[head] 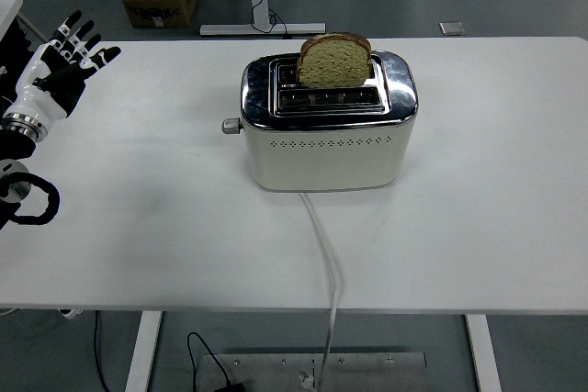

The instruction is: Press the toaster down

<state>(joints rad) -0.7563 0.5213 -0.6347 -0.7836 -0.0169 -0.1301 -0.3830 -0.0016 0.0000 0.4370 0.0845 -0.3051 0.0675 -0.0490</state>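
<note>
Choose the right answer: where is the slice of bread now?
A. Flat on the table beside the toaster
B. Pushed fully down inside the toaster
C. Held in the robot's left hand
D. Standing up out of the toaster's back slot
D: the slice of bread stands upright, rising well above the chrome top of the toaster, out of the slot farther from the camera.
</note>
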